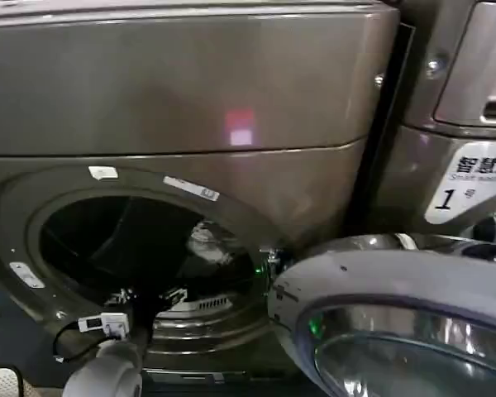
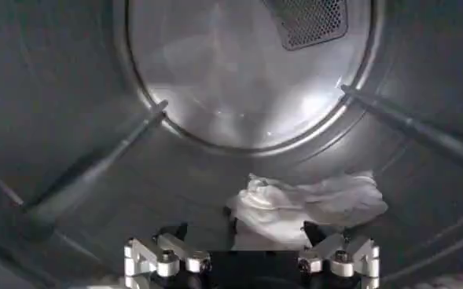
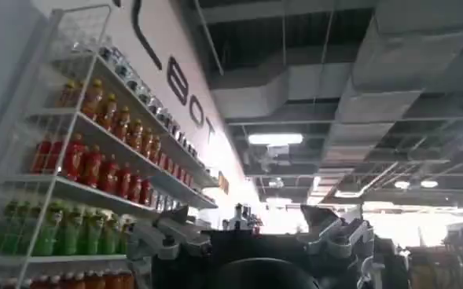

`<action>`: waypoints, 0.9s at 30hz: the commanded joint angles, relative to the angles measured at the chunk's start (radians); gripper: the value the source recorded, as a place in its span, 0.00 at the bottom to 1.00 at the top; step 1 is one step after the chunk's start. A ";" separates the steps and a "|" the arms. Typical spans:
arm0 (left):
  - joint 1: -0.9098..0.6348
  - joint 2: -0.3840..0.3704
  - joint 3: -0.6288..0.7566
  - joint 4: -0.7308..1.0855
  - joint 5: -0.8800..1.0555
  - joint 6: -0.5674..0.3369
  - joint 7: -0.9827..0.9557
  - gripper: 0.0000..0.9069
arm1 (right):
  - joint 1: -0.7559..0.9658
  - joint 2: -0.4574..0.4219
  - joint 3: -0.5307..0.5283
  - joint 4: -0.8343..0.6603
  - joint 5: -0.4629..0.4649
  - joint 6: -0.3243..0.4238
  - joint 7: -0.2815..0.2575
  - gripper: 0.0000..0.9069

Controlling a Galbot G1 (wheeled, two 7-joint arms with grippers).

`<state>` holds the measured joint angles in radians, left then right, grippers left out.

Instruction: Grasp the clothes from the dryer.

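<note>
One white cloth [image 2: 306, 206] on drum floor | left gripper [image 2: 251, 255] jaws open, empty | right gripper [image 3: 251, 235] open, empty.

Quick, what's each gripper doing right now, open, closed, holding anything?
Left gripper: open, holding nothing, inside the dryer drum, just short of the white clothes.
Right gripper: open, holding nothing, raised toward the ceiling.

The dryer [image 1: 190, 124] front is being lit dimly, with a soft pinkish-red glow [image 1: 240, 128] being reflected on its upper panel. Its porthole is being left almost black, so what seems to be a pale cloth [image 1: 208, 241] inside is being only faintly picked out. In the left wrist view the drum's back wall [image 2: 239, 71] is being washed by hazy glare, and the white clothes [image 2: 306, 206] are being slightly overexposed. Ceiling lamps [image 3: 274, 139] are being blown out in the right wrist view.
</note>
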<state>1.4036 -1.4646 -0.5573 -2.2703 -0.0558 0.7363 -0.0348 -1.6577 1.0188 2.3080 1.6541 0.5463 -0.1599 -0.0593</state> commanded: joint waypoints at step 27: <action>-0.462 -0.015 0.022 0.456 0.051 -0.017 0.027 1.00 | -0.009 0.008 0.006 0.006 0.030 0.034 -0.024 1.00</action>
<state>1.1466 -1.4789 -0.5284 -2.0236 -0.0006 0.7363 -0.0150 -1.6670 1.0268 2.3144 1.6575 0.5715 -0.1279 -0.0817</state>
